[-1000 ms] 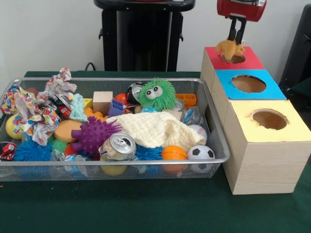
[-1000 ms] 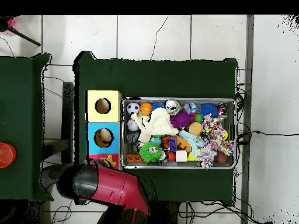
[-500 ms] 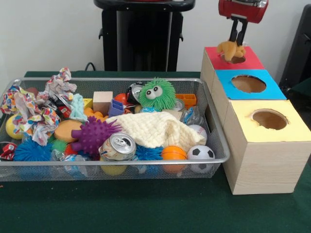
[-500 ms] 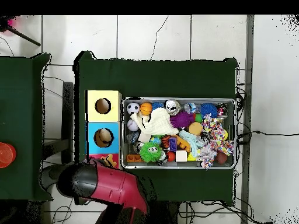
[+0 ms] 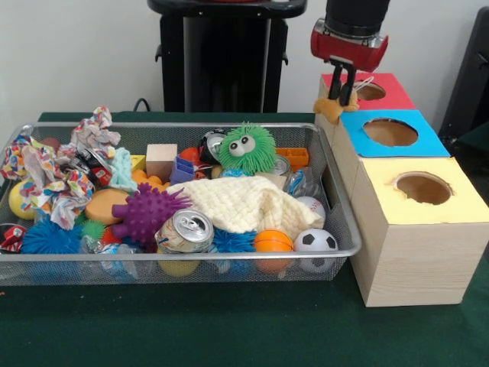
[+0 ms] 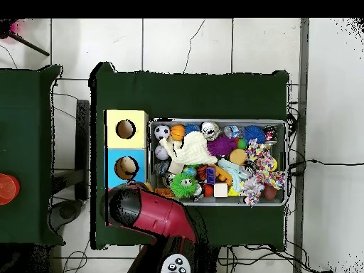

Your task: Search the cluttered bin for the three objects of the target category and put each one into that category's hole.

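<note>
The gripper, upper right of frame, clenches an orange plush toy beside the red box; it should centre over that hole before releasing.

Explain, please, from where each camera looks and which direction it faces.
Front view: sits across the table, facing the robot; sees the wire bin, the hole boxes and the red tool with an orange toy.
Overhead view: looks straight down; the red arm covers the red box.
Shared: bin, green fuzzy toy, blue and yellow boxes.
</note>
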`<state>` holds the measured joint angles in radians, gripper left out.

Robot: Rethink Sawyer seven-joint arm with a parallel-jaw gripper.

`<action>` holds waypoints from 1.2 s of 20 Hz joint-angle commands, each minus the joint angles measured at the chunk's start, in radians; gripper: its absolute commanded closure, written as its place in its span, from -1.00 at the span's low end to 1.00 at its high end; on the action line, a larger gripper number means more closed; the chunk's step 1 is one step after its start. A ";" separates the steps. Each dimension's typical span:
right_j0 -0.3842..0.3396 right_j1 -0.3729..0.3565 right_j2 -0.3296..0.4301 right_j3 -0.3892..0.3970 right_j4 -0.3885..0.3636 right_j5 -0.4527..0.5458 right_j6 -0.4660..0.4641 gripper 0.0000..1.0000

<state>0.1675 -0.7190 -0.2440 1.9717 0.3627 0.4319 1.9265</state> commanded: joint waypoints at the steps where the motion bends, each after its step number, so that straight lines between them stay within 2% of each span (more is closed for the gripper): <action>1: -0.032 0.147 0.113 -0.041 -0.011 -0.154 0.149 1.00; 4: -0.013 0.141 0.097 -0.048 -0.007 -0.120 0.163 1.00; 11: 0.040 0.045 0.031 -0.065 -0.017 0.087 0.182 1.00; 17: 0.067 -0.060 -0.036 -0.112 -0.061 0.335 0.180 1.00; 24: 0.077 -0.140 -0.061 -0.118 -0.082 0.475 0.182 1.00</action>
<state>0.2459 -0.7994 -0.2960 1.9210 0.3313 0.7446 1.9265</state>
